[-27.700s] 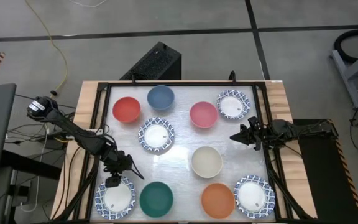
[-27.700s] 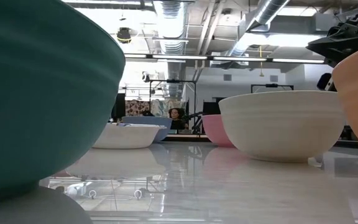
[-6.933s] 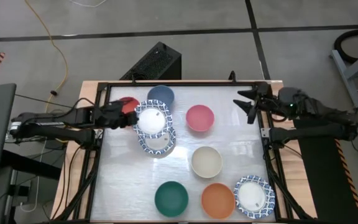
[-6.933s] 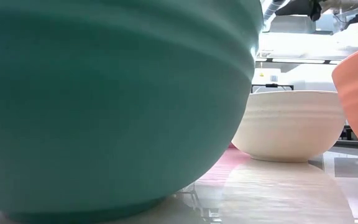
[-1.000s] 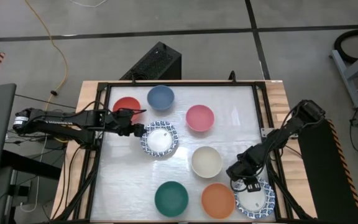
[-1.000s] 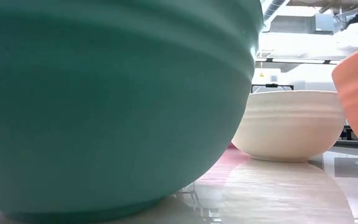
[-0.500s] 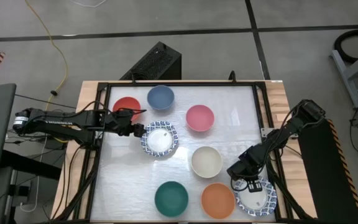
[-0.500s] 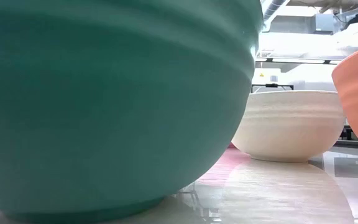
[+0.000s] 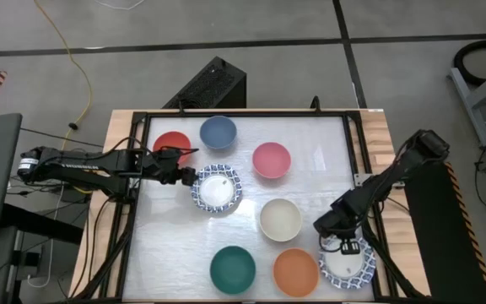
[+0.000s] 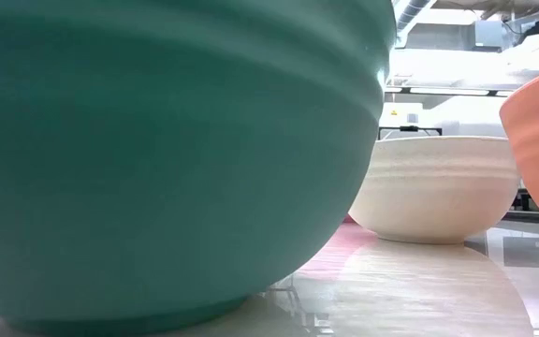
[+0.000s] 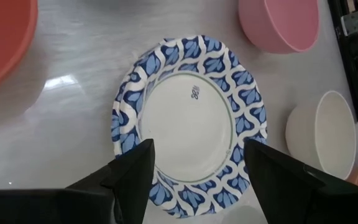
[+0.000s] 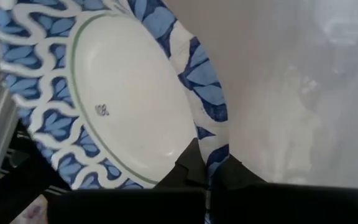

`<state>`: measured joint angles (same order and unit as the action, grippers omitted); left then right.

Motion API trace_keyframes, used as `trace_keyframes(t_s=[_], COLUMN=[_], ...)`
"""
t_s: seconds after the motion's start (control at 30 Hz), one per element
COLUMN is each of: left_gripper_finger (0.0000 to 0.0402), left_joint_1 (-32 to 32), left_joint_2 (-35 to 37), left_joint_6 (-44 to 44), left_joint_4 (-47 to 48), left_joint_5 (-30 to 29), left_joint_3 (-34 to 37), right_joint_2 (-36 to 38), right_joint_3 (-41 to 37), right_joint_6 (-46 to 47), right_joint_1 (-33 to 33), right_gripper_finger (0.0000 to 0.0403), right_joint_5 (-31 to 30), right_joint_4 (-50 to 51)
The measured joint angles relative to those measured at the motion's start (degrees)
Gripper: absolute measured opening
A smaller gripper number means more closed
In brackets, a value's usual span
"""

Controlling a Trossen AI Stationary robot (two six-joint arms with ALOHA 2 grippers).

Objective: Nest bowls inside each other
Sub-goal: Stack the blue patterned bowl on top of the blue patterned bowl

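The right gripper (image 9: 342, 244) is clamped on the rim of a blue-patterned plate (image 9: 349, 265), its arm stretched down from the table's right edge. The left gripper (image 9: 186, 175) is held apart just beside a second patterned plate (image 9: 216, 188). The glossy white table (image 9: 310, 169) is framed by black rails. An orange bowl (image 9: 296, 272) is seen beside the gripped plate.

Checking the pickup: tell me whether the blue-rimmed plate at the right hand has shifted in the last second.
Yes. The blue-rimmed plate, pinched at its rim by the right hand, has moved slightly away from the table's near edge, judged against the orange bowl.
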<state>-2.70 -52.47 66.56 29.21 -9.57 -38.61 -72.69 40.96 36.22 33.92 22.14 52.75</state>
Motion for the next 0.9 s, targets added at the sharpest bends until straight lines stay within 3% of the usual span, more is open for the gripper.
trace_keyframes(t_s=[0.63, 0.9], left_gripper_finger=[0.0236, 0.0236], left_joint_1=[0.0, 0.0], left_joint_2=[0.0, 0.0], left_joint_6=[0.0, 0.5], left_joint_4=[0.0, -0.5], left_joint_5=[-1.1, 0.3], left_joint_3=[0.0, 0.0], right_joint_2=[15.1, 17.7], right_joint_3=[0.2, 5.3], right_joint_6=[7.0, 5.7], right_joint_1=[-8.1, -12.4], right_gripper_finger=[0.0008, 0.0008], right_joint_5=[0.2, -0.6], right_joint_4=[7.4, 10.5])
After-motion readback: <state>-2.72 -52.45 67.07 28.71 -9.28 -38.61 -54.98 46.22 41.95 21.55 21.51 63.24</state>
